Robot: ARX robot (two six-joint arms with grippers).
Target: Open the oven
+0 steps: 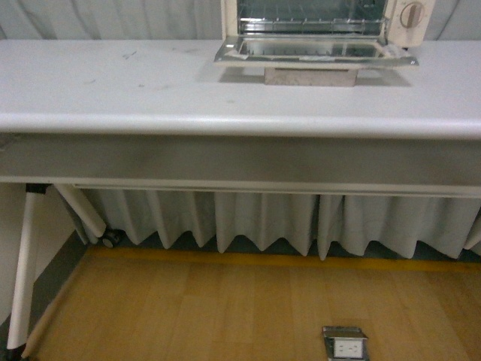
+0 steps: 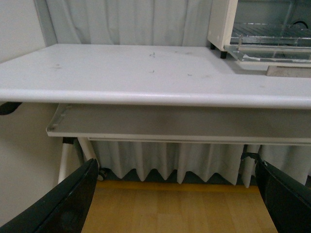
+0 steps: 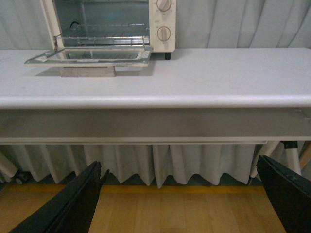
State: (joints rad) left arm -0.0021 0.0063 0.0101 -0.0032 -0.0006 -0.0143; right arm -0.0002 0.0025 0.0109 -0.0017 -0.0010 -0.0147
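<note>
The cream-white oven point(image 1: 406, 19) stands at the back right of the white table point(image 1: 150, 90). Its glass door point(image 1: 316, 53) lies dropped down flat, with the silver handle point(image 1: 310, 77) at the front edge and the wire rack point(image 1: 308, 26) showing inside. The oven point(image 3: 163, 24) also shows in the right wrist view with two round knobs, and the oven point(image 2: 223, 24) is partly cut off in the left wrist view. My left gripper point(image 2: 177, 194) and right gripper point(image 3: 180, 199) are both open, low below the table edge, holding nothing. Neither arm shows in the front view.
The table's front edge point(image 1: 240, 124) and a grey shelf point(image 1: 240, 162) beneath it lie ahead. White curtains point(image 1: 263, 218) hang behind, over a wooden floor with a floor socket point(image 1: 344, 344). Table legs with a castor point(image 1: 111, 238) stand at the left.
</note>
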